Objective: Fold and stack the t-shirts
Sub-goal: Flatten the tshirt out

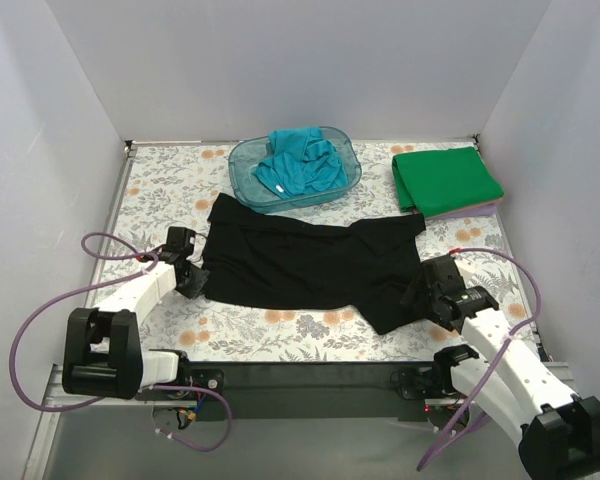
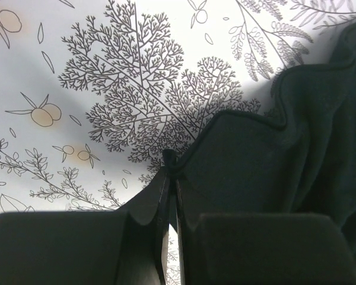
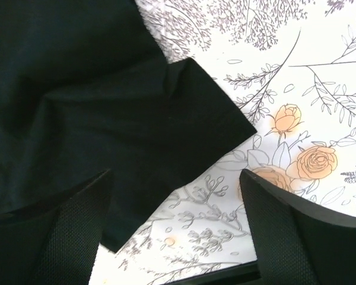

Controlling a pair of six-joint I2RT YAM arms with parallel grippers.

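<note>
The black t-shirt (image 1: 310, 262) lies spread across the middle of the flowered table. My left gripper (image 1: 192, 279) is shut on its left edge; in the left wrist view the cloth (image 2: 267, 172) is pinched between the closed fingers. My right gripper (image 1: 418, 296) is open and empty over the shirt's near right corner (image 3: 136, 148). The bright green t-shirt (image 1: 446, 180) lies folded at the back right. The teal t-shirt (image 1: 298, 163) is bunched inside the translucent blue tub (image 1: 242, 178).
The tub stands at the back middle, just behind the black shirt. White walls close in the table on three sides. The table's near edge (image 1: 310, 362) runs just in front of both grippers.
</note>
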